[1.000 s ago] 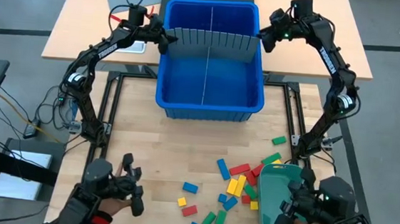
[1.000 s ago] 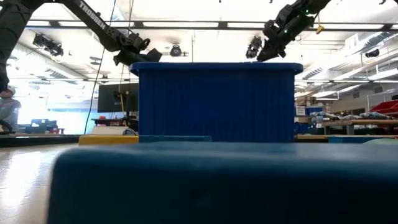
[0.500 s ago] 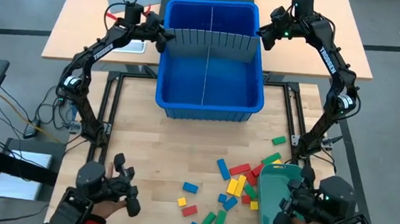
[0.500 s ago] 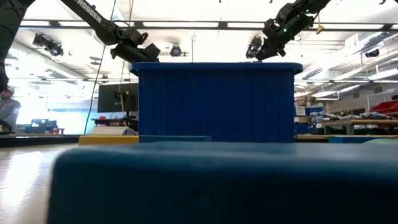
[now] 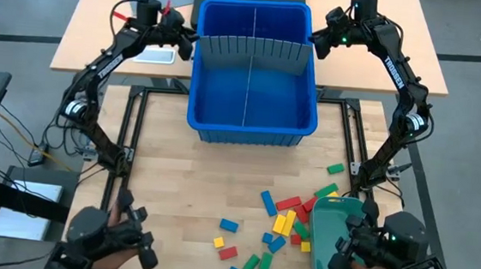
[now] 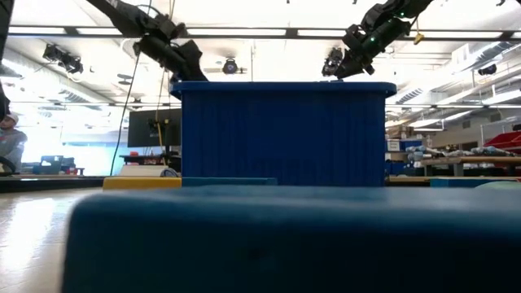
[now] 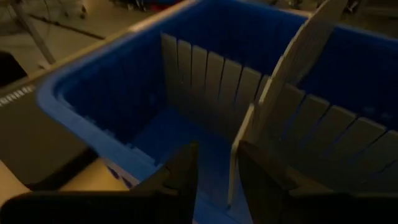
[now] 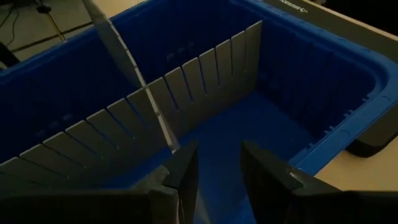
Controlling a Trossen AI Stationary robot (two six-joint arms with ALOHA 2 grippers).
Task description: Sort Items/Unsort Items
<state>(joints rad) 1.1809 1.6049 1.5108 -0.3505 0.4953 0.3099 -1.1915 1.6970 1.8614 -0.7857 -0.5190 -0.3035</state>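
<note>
The high view shows the small red, yellow, green and blue toy blocks (image 5: 281, 219) scattered at lower centre of the pale wooden worktop (image 5: 168, 180), beside a teal-green oblong plastic tray (image 5: 336, 236). Up top, a deep blue plastic bin (image 5: 250, 118) holds a grey slotted divider sheet (image 5: 251, 51). The left gripper (image 5: 186, 36) and right gripper (image 5: 316, 44) hover at its upper corners, both parted, grasping nothing. The low view shows the bin wall against a bright workshop.

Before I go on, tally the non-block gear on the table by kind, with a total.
Blue bin: 1
Grey slotted dividers inside it, one crosswise, one lengthwise: 2
Teal tray: 1
Total: 4
</note>
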